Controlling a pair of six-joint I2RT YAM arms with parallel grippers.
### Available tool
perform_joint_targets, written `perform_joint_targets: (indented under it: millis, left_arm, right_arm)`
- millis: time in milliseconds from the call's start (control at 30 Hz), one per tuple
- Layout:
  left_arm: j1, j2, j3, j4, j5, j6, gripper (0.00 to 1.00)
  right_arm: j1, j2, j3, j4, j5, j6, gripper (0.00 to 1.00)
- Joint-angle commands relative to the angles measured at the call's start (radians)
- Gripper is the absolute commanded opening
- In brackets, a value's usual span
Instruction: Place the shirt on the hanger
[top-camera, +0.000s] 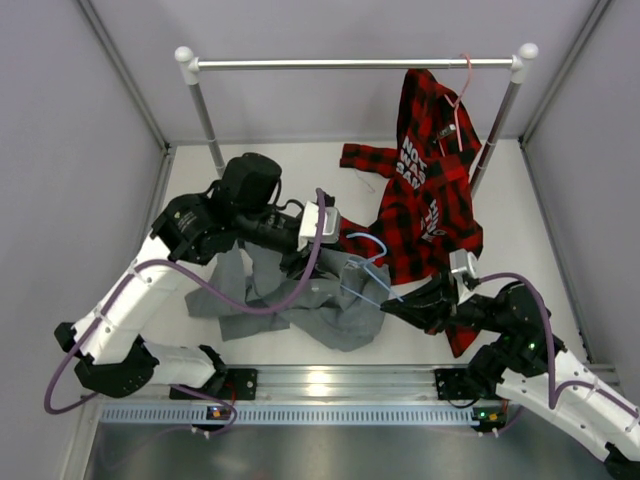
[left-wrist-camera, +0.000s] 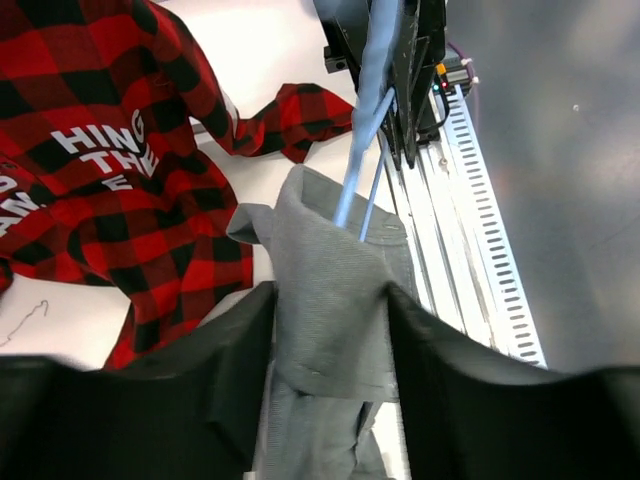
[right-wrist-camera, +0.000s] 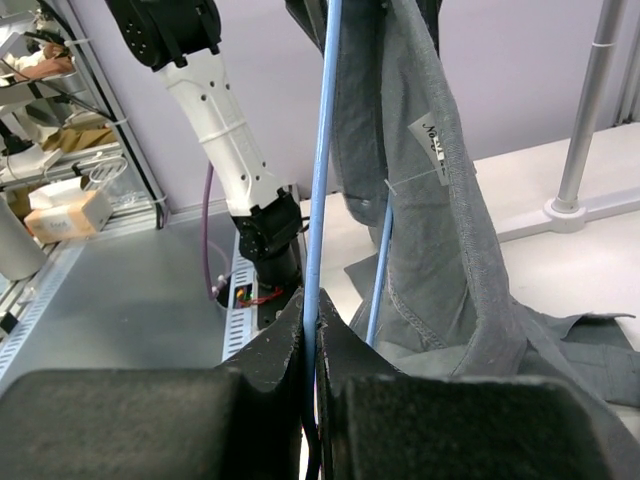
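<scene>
Item 1, left tool (left-wrist-camera: 330, 335): I read it as closing on a fold of the shirt (left-wrist-camera: 330, 290), with grey fabric filling the gap between its fingers (left-wrist-camera: 200, 400).

Item 2, right tool (right-wrist-camera: 312, 325): pressed together on a wire of the hanger (right-wrist-camera: 322, 150).

Item 3, shirt: part of it is lifted on the hanger, between the left tool's open fingers. The rest lies bunched on the surface (top-camera: 290, 170), near the front between the two arms.

Item 4, hanger: light blue. From the right tool its wires run into a fold of the grey fabric just beside the left tool's fingers.

Item 5, plaid shirt (top-camera: 425, 190): red and black. I see it draped from a pink hanger (top-camera: 462, 90) on the rail (top-camera: 350, 64), with its lower part spread on the surface right of the grey shirt.
</scene>
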Motion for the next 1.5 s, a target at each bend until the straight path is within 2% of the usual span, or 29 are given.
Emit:
perform_joint_targets:
  millis: [0,33,67,133,167,200,233,267,533,700,800,1067,1133,1233,1300,1333,1367,1400,1433,1467]
  left_arm:
    - [0.0,-0.027,0.018,0.034,0.005,-0.017,0.56]
    - [0.0,-0.027,0.013,0.034,0.007,-0.021,0.72]
    - [0.0,-0.027,0.011,0.034,0.01,-0.027,0.77]
    - [0.0,-0.023,-0.002,0.034,0.031,-0.021,0.77]
    - [0.0,-0.023,-0.007,0.034,0.037,-0.014,0.67]
    - [0.0,-0.02,-0.012,0.033,0.054,-0.004,0.44]
    - [0.0,-0.021,-0.019,0.031,0.057,0.01,0.17]
    - [-0.002,-0.02,-0.027,0.033,0.063,0.015,0.0]
    - [-0.002,0.009,-0.03,0.031,0.143,0.055,0.0]
    - [-0.003,0.049,-0.004,0.031,0.186,0.03,0.0]
    - [-0.003,0.063,0.013,0.031,0.181,0.012,0.1]
    - [-0.003,0.059,-0.001,0.033,0.158,0.012,0.14]
    - [-0.003,0.055,-0.005,0.031,0.16,0.018,0.0]
    - [-0.003,0.046,-0.016,0.031,0.169,0.036,0.0]
    - [-0.002,0.045,-0.002,0.031,0.128,0.009,0.0]
    - [-0.002,0.046,0.005,0.039,0.058,-0.01,0.0]
    - [-0.002,0.046,0.014,0.042,0.016,-0.034,0.0]
    - [-0.002,0.043,0.021,0.048,-0.022,-0.056,0.0]
    - [-0.002,0.031,0.027,0.048,-0.056,-0.089,0.0]
    - [-0.003,0.02,0.028,0.056,-0.134,-0.115,0.0]
  right_arm:
    - [0.011,-0.021,0.025,0.06,-0.042,-0.038,0.0]
    - [0.011,-0.021,0.023,0.06,-0.042,-0.038,0.0]
    - [0.011,-0.021,0.023,0.062,-0.043,-0.038,0.0]
    - [0.011,-0.018,0.025,0.069,-0.045,-0.035,0.0]
    - [0.011,-0.017,0.026,0.072,-0.046,-0.035,0.0]
    - [0.011,-0.017,0.028,0.075,-0.048,-0.032,0.0]
    - [0.011,-0.014,0.029,0.085,-0.052,-0.031,0.0]
    - [0.011,-0.011,0.029,0.088,-0.055,-0.029,0.0]
    - [0.011,0.014,0.029,0.117,-0.063,-0.021,0.0]
    - [0.011,0.051,0.032,0.161,-0.084,-0.012,0.0]
    - [0.011,0.08,0.043,0.193,-0.104,-0.002,0.0]
    - [0.011,0.127,0.033,0.255,-0.115,0.015,0.0]
    - [0.013,0.132,0.032,0.261,-0.115,0.018,0.0]
    - [0.013,0.14,0.039,0.269,-0.109,0.022,0.0]
    - [0.013,0.138,0.046,0.24,-0.092,0.015,0.01]
    - [0.013,0.128,0.054,0.205,-0.028,0.006,0.13]
    - [0.013,0.117,0.072,0.11,0.022,-0.003,0.35]
    - [0.013,0.103,0.081,0.059,0.082,-0.021,0.77]
    - [0.014,0.069,0.089,0.007,0.213,-0.026,0.9]
    - [0.013,0.049,0.112,-0.045,0.28,-0.028,0.98]
